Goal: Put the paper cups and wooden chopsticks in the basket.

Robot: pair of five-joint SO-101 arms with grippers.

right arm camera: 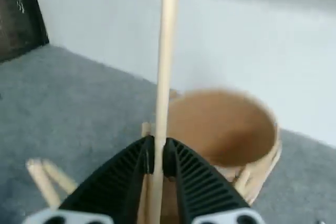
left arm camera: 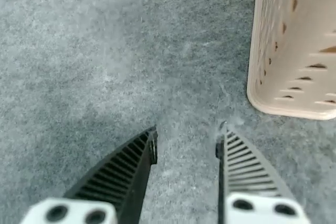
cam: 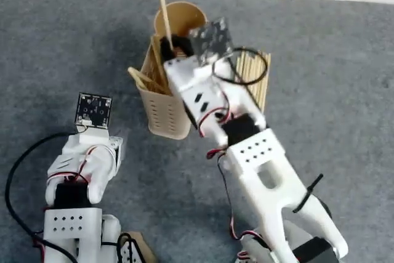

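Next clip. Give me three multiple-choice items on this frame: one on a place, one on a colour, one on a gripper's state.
1. Where is the paper cup?
A) in the basket
B) lying on the carpet
C) on top of an arm

2. What colour is the basket?
A) blue
B) beige
C) black

3. The right gripper is:
A) open and empty
B) shut on a cup
C) shut on a chopstick

Answers: 1 A, the cup stands within the basket's walls. 2 B, its perforated walls are beige. 3 C, the right wrist view shows it pinching the upright stick.
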